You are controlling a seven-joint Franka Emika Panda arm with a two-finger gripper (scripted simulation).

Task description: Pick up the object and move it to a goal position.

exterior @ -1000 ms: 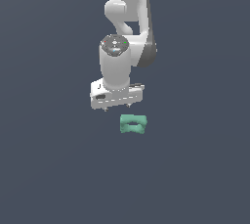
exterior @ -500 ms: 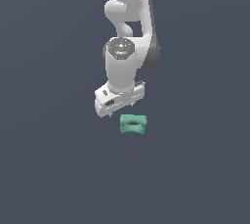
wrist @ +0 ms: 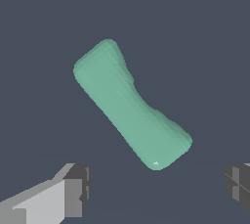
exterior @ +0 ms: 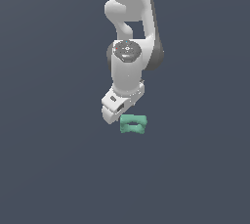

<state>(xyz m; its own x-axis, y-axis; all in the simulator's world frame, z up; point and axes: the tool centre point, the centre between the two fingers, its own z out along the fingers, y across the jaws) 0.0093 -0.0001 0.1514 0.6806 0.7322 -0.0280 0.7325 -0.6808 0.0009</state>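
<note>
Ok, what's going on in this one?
A single white robot arm is lining up on a small teal-green block with a pinched middle, which lies alone on the dark surface. The gripper hovers beside and above the block, not touching it. In the wrist view its jaws stand wide apart, with nothing held.

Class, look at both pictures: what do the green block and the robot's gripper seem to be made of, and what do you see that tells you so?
The green block looks like matte plastic or rubber: even teal colour, soft shading, no sharp highlights. The gripper looks like smooth white plastic or painted metal, with darker grey fingertips in the wrist view. Since this is a simulator's render, neither material can be settled.
</note>
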